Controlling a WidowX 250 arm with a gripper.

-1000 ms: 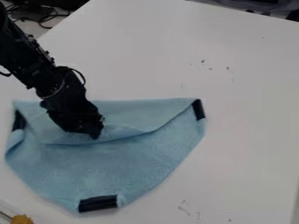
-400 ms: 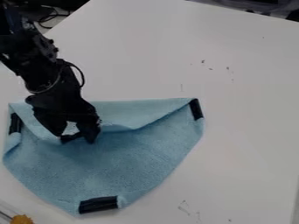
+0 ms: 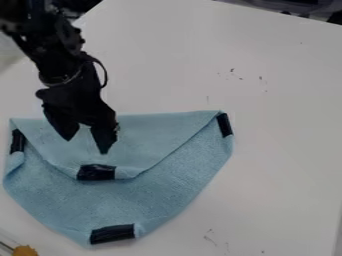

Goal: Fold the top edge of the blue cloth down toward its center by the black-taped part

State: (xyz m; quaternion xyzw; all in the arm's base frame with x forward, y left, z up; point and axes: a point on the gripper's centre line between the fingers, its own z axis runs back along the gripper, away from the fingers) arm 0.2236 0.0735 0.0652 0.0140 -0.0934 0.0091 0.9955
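On tbl (image 3: 280, 150), cloth (image 3: 150, 192) runs L-R, pts twd cam.

A pale, evenly lit surface (image 3: 280, 145) spreads wide — small dark marks (image 3: 232, 70) dot it toward one o'clock, others toward five. Beyond its far edge, the background is dark at eleven o'clock — and dark shapes (image 3: 304, 7) sit at one.

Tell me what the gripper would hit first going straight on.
The gripper would probably meet the blue cloth first, near the dark strip on its folded flap, though height is hard to judge.
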